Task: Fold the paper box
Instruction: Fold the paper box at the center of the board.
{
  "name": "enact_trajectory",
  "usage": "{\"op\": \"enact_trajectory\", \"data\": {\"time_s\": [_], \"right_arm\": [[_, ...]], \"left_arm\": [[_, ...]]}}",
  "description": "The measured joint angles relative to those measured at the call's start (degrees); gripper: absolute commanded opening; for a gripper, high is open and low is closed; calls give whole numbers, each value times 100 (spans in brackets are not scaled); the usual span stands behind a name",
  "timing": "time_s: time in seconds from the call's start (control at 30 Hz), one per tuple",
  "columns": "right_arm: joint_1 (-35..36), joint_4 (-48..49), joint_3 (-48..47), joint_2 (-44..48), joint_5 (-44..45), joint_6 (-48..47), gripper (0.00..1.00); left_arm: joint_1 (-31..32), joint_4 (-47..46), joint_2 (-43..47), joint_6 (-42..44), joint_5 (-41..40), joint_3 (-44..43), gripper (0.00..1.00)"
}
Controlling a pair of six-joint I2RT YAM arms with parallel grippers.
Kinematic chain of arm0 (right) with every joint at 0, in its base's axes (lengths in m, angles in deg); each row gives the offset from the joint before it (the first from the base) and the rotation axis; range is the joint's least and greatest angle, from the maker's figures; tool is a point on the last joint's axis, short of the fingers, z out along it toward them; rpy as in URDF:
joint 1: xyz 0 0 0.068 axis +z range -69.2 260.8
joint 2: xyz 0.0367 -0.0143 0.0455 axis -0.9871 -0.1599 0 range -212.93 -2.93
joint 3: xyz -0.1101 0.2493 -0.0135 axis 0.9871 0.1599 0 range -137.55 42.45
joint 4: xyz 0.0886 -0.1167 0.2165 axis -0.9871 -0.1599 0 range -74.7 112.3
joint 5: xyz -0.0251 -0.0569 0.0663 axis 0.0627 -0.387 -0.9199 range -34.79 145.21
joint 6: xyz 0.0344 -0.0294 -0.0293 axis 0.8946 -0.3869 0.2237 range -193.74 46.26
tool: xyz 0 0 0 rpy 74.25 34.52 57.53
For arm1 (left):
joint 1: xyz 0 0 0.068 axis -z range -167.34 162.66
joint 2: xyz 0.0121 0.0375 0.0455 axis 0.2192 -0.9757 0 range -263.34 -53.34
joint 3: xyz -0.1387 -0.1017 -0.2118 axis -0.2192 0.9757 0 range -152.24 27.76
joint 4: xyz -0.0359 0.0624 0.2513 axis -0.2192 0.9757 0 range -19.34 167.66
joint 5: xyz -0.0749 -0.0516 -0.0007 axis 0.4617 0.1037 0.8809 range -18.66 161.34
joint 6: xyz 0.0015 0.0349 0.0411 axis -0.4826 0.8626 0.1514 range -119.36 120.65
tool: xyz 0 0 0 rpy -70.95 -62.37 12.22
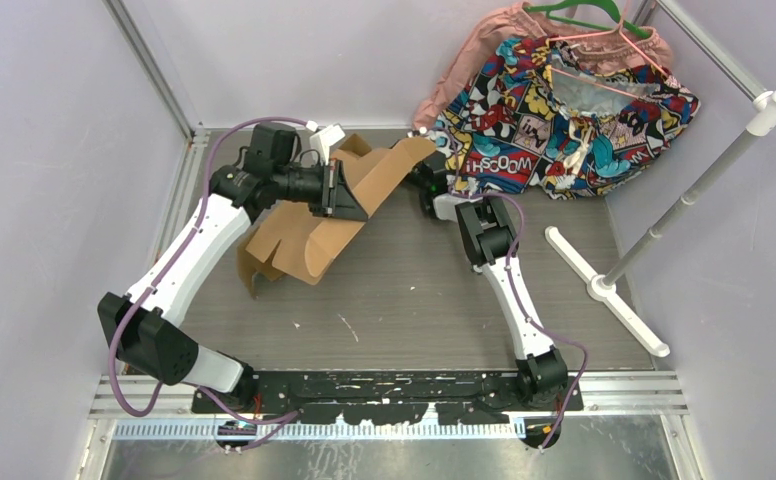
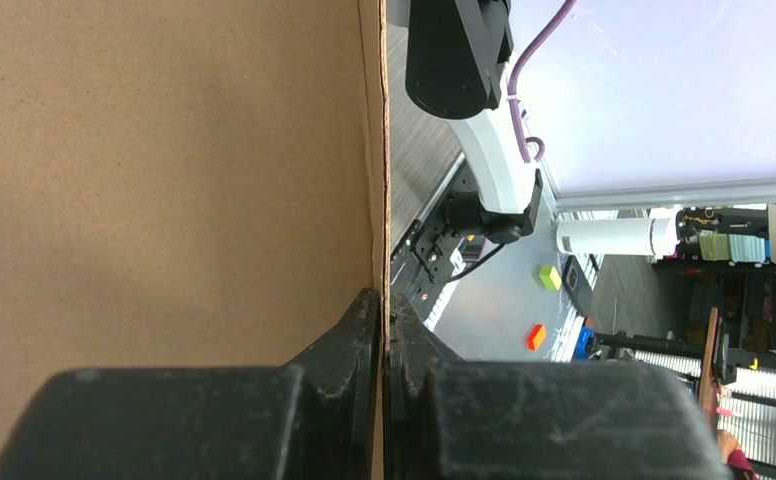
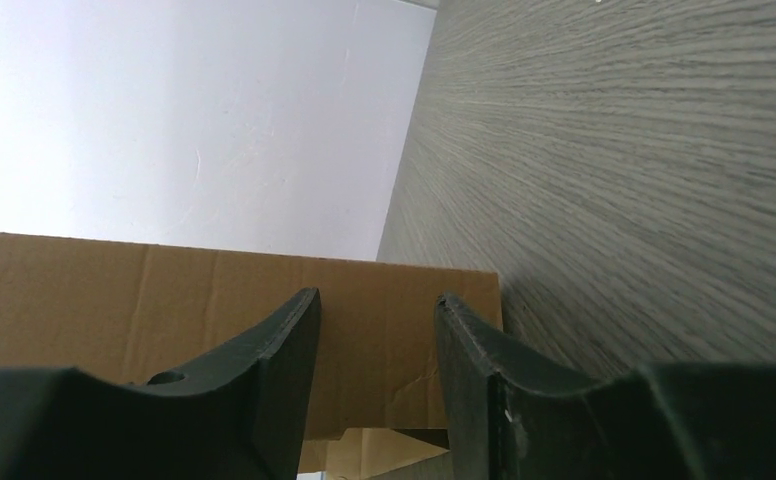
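The paper box (image 1: 309, 240) is a brown cardboard sheet, partly bent, resting on the table's left half with one long flap (image 1: 404, 160) raised toward the back centre. My left gripper (image 1: 356, 197) is shut on an upright panel of it. In the left wrist view that panel (image 2: 164, 180) fills the left side, and its thin edge runs between the closed fingertips (image 2: 385, 305). My right gripper (image 1: 427, 183) sits just right of the raised flap. It is open (image 3: 376, 305), with a cardboard panel (image 3: 144, 300) face-on beyond its fingers and nothing pinched.
A colourful comic-print cloth (image 1: 554, 120) and a pink cloth (image 1: 484, 45) on a green hanger (image 1: 574, 12) lie at the back right. A white pole (image 1: 704, 180) with its flat base (image 1: 604, 285) stands at the right. Pale lavender walls close in the left and back.
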Motion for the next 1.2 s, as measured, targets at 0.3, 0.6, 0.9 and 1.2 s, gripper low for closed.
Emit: {"op": "enact_trajectory", "data": {"time_s": [0.3, 0.6, 0.9, 1.2], "right_arm": [[-2, 446, 706, 321, -125, 116, 50], [-2, 874, 1353, 713, -216, 131, 50], [-2, 787, 2249, 1244, -236, -308, 52], [26, 470, 2415, 1611, -105, -1360, 49]], "left_arm": [[-26, -4, 2, 11, 85, 111, 7], [-35, -13, 2, 26, 203, 201, 7], [-42, -7, 17, 92, 319, 210, 7], [-63, -9, 24, 157, 415, 212, 7]]}}
